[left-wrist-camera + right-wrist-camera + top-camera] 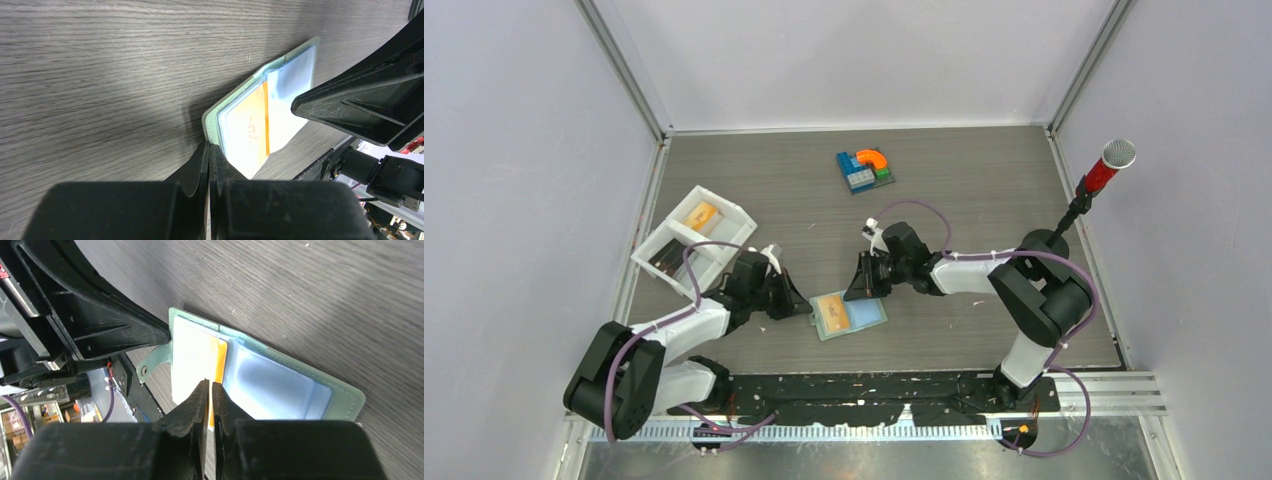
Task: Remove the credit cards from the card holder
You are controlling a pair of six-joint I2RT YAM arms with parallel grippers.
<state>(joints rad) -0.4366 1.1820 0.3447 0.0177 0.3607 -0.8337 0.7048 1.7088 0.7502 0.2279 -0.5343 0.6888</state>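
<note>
The sage-green card holder point(869, 316) lies open on the table, its light blue sleeve pages up. An orange credit card point(831, 312) sits in its left page and lies within the holder's edge in the left wrist view point(250, 132). My left gripper point(797, 303) is shut, with its tips point(209, 146) against the holder's green edge point(212, 117). My right gripper point(864, 287) is shut to a hairline gap, with its tips point(210, 385) over the card's orange strip point(218, 360), beside the blue page point(280, 385). The closure tab point(152, 362) points toward the left gripper.
A white two-compartment tray point(659, 243) at the left holds an orange card point(701, 215) and a dark card point(667, 262). A blue-orange-green toy block cluster point(865, 169) sits at the back. A red microphone point(1107, 168) stands at the right wall.
</note>
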